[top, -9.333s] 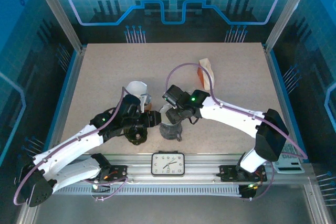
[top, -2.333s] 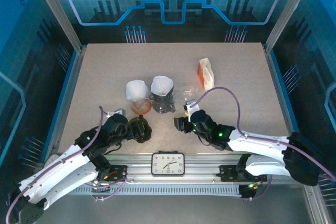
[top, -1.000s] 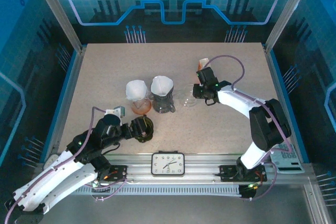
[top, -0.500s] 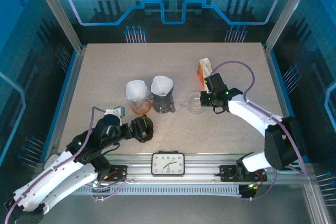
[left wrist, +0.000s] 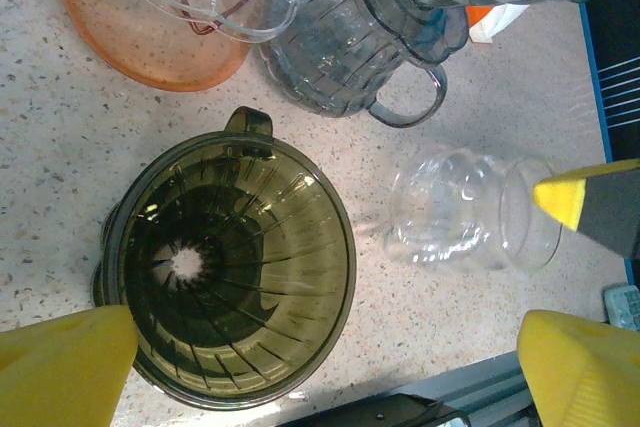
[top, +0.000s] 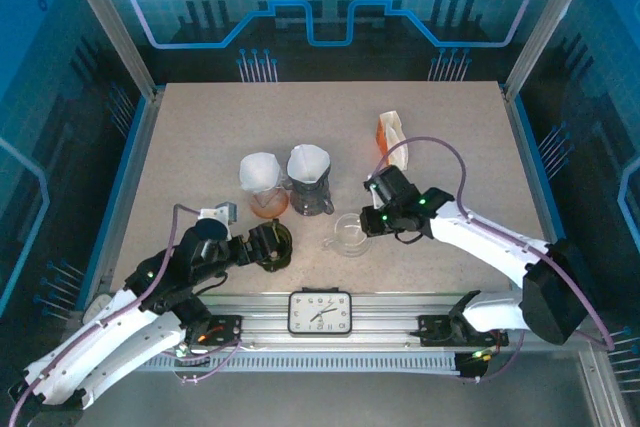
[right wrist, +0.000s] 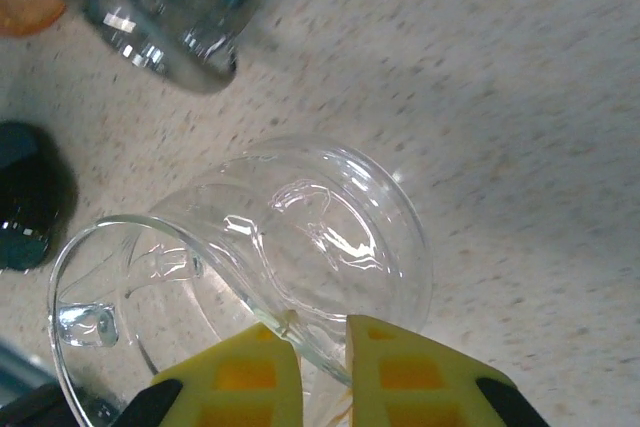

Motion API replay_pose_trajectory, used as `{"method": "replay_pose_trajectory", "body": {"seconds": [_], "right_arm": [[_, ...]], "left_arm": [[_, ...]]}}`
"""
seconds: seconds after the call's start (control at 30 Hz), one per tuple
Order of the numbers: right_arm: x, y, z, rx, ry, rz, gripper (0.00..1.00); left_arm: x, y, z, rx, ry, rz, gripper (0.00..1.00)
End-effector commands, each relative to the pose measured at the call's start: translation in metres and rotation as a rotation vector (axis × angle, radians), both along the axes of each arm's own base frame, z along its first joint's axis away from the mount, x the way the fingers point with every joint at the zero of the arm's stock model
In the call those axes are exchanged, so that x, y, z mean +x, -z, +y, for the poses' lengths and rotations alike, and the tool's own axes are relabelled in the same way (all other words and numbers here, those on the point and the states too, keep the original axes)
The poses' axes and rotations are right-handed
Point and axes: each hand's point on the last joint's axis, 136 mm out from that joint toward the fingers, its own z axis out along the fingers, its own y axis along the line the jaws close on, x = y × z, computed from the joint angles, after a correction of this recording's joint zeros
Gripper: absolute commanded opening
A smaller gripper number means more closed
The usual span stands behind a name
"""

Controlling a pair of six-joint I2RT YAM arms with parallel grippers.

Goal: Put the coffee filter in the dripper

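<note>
An empty dark olive dripper (top: 270, 244) (left wrist: 230, 267) stands on the table near the front. My left gripper (top: 256, 248) (left wrist: 320, 382) is open, its yellow fingers (left wrist: 60, 367) on either side of it and apart from it. White coffee filters sit in a clear dripper on an orange saucer (top: 260, 175) and in a grey dripper on a grey jug (top: 309, 165). My right gripper (top: 366, 225) (right wrist: 322, 367) is shut on the rim of a clear glass jug (top: 348, 235) (right wrist: 300, 237), upright with its handle away from the fingers.
An orange and white filter packet (top: 392, 137) stands at the back right. The grey jug (left wrist: 340, 57) and orange saucer (left wrist: 150, 37) crowd the space just behind the olive dripper. A clock (top: 320, 312) lies on the front rail.
My right gripper closed on the clear glass jug and carried it from beside the packet forward and left. The left arm has moved left and opened its gripper.
</note>
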Motion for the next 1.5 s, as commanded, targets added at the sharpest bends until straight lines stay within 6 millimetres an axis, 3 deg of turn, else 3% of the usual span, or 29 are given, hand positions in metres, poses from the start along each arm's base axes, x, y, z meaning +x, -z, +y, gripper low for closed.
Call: {"method": "replay_pose_trajectory", "body": {"seconds": [0.0,0.23,0.53,0.73,0.83,1.03,1.17,1.37,1.47], "right_arm": [[-0.011,0.002,0.013,0.037,-0.003,0.040,0.07],[-0.019,0.007,0.014,0.025,-0.003,0.046,0.16],[-0.009,-0.008,0.013,0.075,0.039,-0.050,0.55],[-0.009,-0.028,-0.009,0.092,0.098,-0.164,0.62],[-0.014,-0.031,-0.017,0.087,0.109,-0.180,0.63],[-0.022,-0.028,-0.028,0.085,0.124,-0.191,0.63],[-0.024,-0.025,-0.032,0.084,0.128,-0.193,0.64],[-0.025,-0.021,-0.039,0.068,0.146,-0.198,0.64],[-0.025,-0.017,-0.048,0.032,0.167,-0.209,0.64]], "left_arm": [[-0.002,0.003,0.010,0.034,-0.022,-0.001,0.99],[-0.002,0.006,0.015,0.052,-0.045,0.006,0.99],[-0.002,0.023,0.015,0.078,-0.068,0.078,0.99],[0.001,0.036,0.021,0.152,-0.091,0.122,0.78],[0.004,0.046,0.026,0.221,-0.110,0.166,0.73],[0.007,0.067,0.034,0.318,-0.153,0.233,0.61],[0.008,0.079,0.033,0.335,-0.151,0.251,0.46],[0.010,0.078,0.030,0.327,-0.143,0.253,0.19],[0.009,0.076,0.030,0.324,-0.136,0.250,0.13]]}}
